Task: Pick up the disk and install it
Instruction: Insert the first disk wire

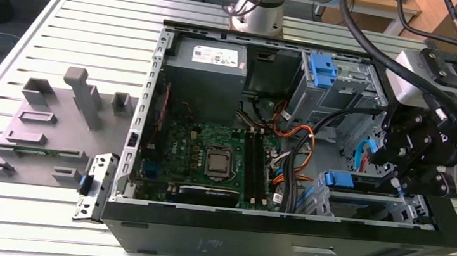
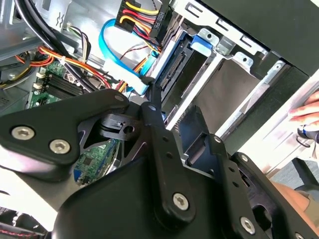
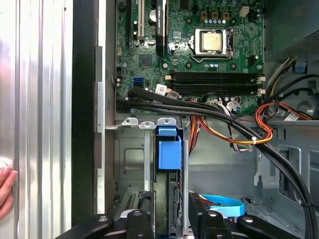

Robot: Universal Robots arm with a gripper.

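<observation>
The disk point(image 3: 168, 152) stands on edge in the lower drive bay of the open computer case point(image 1: 285, 236). Its blue end tab point(image 1: 339, 178) points toward the green motherboard point(image 1: 208, 158). In the second wrist view the disk's point(image 2: 185, 63) blue rail and dark side run along the bay's metal wall. My black gripper point(image 1: 401, 178) hangs over this bay at the exterior view's right. In both wrist views its fingers point(image 3: 147, 219) sit on either side of the disk's end away from the tab, and the gripper point(image 2: 177, 117) looks open.
Black, orange and blue cables point(image 3: 234, 130) cross beside the bay. A taller blue-tabbed drive cage point(image 1: 323, 74) and a grey power-supply box point(image 1: 210, 59) stand at the case's back. A grey fixture plate point(image 1: 40, 140) lies on the slotted table. A person's hand point(image 3: 5, 191) rests beside the case.
</observation>
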